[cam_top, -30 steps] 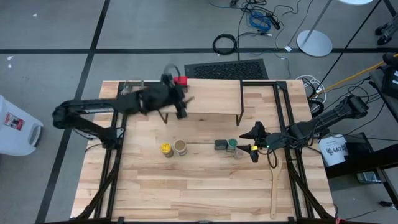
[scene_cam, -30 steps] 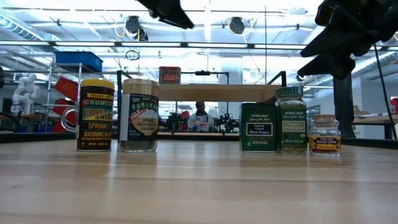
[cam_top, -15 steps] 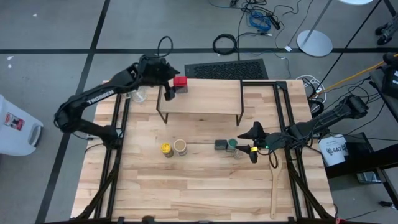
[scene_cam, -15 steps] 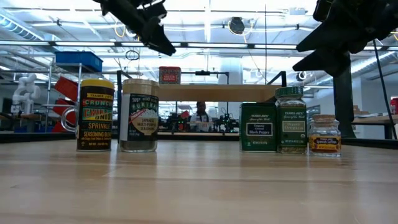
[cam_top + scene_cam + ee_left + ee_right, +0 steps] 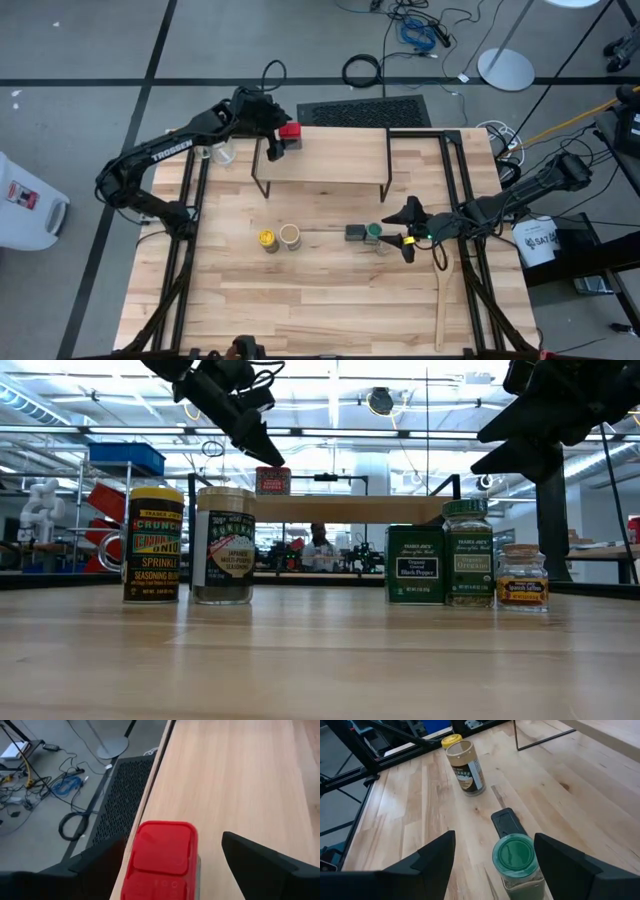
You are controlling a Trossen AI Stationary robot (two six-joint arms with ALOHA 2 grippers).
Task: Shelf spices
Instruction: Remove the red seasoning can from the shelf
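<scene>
A: Where does the red tin (image 5: 290,130) stand?

B: On the shelf (image 5: 325,160), at its ten o'clock corner seen from above, upright, right at the plank's far edge. In the left wrist view the tin (image 5: 162,855) sits between the two dark fingers with a gap on each side.

A: So the left gripper (image 5: 276,140) is not holding it?

B: No, it is released; the jaws stand wide around the tin without touching it. From the low camera the left gripper (image 5: 262,452) hangs just above the tin (image 5: 272,481).

A: And the other spices?

B: On the desk (image 5: 300,300), at six o'clock from the shelf. The yellow jar (image 5: 267,240) and the tan jar (image 5: 290,236) stand side by side; well apart at three o'clock from them are the dark tin (image 5: 355,233) and the green-lidded jar (image 5: 373,233), touching or nearly so. The low view also shows a tiny brown jar (image 5: 522,576) beside the green-lidded one.

A: The right gripper (image 5: 410,240)?

B: Just at three o'clock of the green-lidded jar (image 5: 516,861), jaws spread wide, grasping nothing. A wooden spatula (image 5: 441,300) lies at five o'clock of it.
</scene>
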